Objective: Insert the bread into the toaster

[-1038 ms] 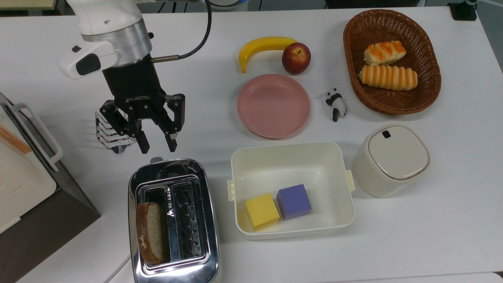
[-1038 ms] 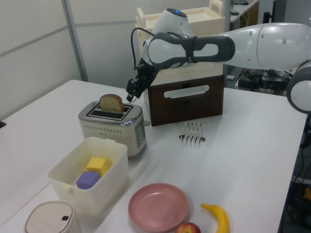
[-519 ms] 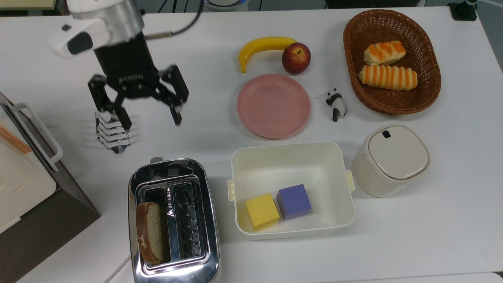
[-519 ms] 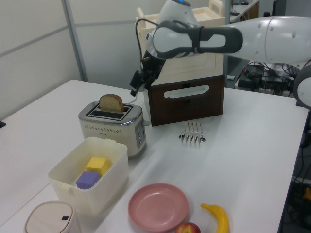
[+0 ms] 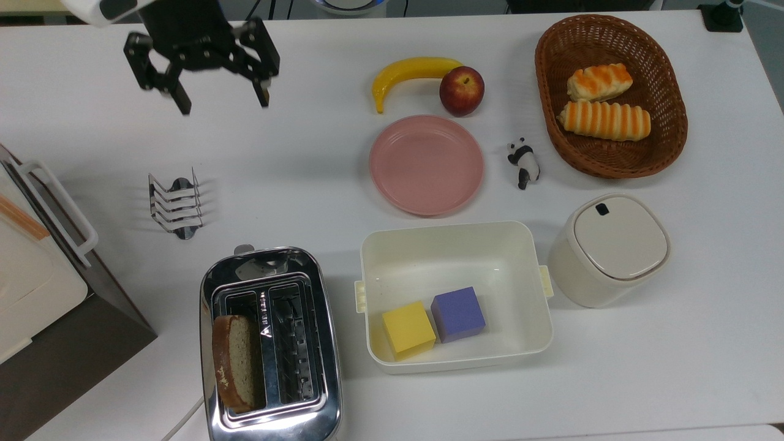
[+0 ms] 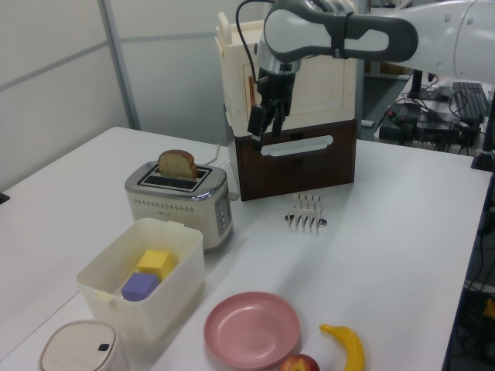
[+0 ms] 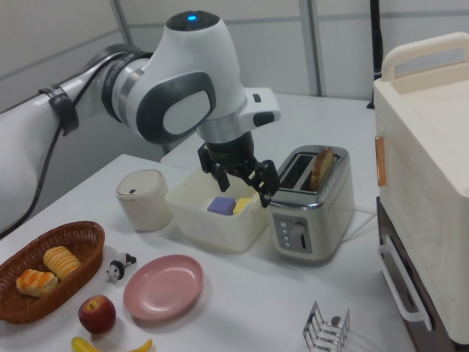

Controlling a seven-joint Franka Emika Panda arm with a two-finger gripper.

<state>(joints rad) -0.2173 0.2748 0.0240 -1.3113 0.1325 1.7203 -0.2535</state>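
Note:
The bread (image 5: pixel 236 361) (image 6: pixel 179 164) (image 7: pixel 321 167), a brown speckled slice with a darker crust, stands upright in one slot of the chrome toaster (image 5: pixel 306 392) (image 6: pixel 179 205) (image 7: pixel 319 220), its top sticking out above the rim. The toaster's other slot is empty. My gripper (image 5: pixel 222 101) (image 6: pixel 258 130) (image 7: pixel 242 187) hangs open and empty high above the table, well away from the toaster, near the top view's upper left edge.
A small wire toast rack (image 5: pixel 176 205) stands between gripper and toaster. A cream box (image 5: pixel 453 245) holds yellow and purple cubes. Pink plate (image 5: pixel 426 164), banana, apple, panda figure, wicker basket (image 5: pixel 548 92) with striped rolls, lidded cream bin (image 5: pixel 606 248). A brown-and-cream cabinet (image 6: pixel 298 154) stands beside the toaster.
The open gripper has risen and pulled away from the toaster, moving past the toast rack toward the top view's upper edge. The bread has stayed in its slot.

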